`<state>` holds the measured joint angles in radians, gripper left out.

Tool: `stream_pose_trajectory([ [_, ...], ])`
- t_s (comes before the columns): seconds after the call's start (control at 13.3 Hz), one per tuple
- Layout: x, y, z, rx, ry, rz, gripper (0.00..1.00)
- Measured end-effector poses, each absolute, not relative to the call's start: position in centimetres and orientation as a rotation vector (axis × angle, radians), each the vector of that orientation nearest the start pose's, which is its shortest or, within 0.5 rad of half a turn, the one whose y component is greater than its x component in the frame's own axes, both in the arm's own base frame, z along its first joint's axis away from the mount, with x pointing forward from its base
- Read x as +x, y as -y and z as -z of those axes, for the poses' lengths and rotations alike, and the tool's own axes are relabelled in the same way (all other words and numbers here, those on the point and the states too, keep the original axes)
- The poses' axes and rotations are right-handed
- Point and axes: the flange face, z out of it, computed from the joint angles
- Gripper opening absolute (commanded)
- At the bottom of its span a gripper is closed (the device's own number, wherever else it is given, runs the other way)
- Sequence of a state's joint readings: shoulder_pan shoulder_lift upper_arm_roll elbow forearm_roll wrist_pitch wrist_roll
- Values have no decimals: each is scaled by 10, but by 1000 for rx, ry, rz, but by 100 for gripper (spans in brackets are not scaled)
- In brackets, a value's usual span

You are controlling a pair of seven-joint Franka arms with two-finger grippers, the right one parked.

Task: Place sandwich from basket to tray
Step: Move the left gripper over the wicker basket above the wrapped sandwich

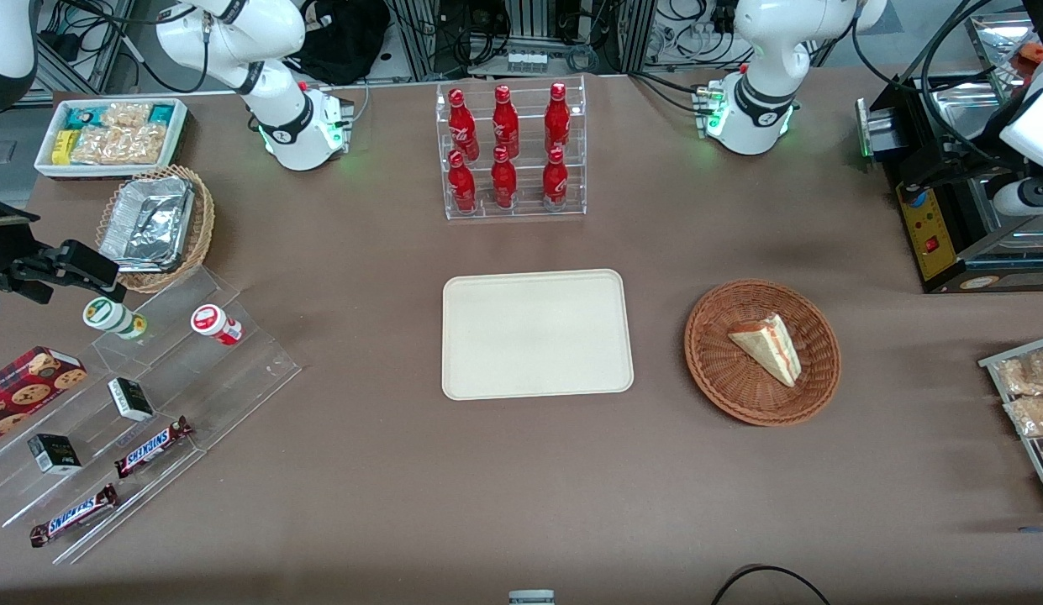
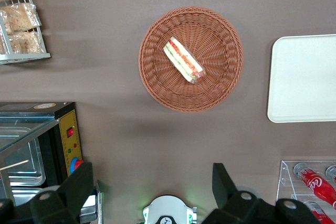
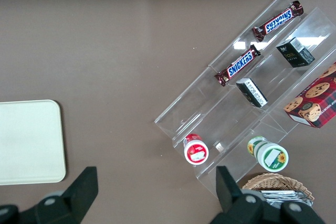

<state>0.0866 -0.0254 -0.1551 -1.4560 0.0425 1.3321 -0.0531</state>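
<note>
Hovering high above the worktop, my hand (image 2: pixel 152 190) has its fingers spread wide, holding nothing. Sandwich (image 2: pixel 183 60) lies in the basket (image 2: pixel 157 85); tray (image 2: pixel 304 80) bare. Next, I judge: descend and straddle the wedge.

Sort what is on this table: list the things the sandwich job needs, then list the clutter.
Needed:
sandwich, lying in the basket
basket
tray, bare, beside the basket
gripper, open, high above the table, away from the basket

Clutter:
rack of red bottles
Snickers bars
cookie box
foil trays in a tan basket
white bin of snacks
</note>
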Motion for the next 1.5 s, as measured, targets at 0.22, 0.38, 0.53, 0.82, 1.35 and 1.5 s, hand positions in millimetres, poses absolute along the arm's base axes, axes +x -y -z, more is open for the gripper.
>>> stream_pose_trajectory([
  [0.22, 520, 24, -671, -3087, 8, -149, 100],
  [0.38, 521, 10, -667, -3088, 45, -163, 100],
  [0.53, 526, 3, -648, -3085, 61, -213, 100],
  [0.82, 552, 3, -568, -3086, 106, -216, 100],
  [1.35, 565, 8, -517, -3039, 479, -204, 100],
  [1.5, 573, 9, -497, -3036, 534, -184, 100],
])
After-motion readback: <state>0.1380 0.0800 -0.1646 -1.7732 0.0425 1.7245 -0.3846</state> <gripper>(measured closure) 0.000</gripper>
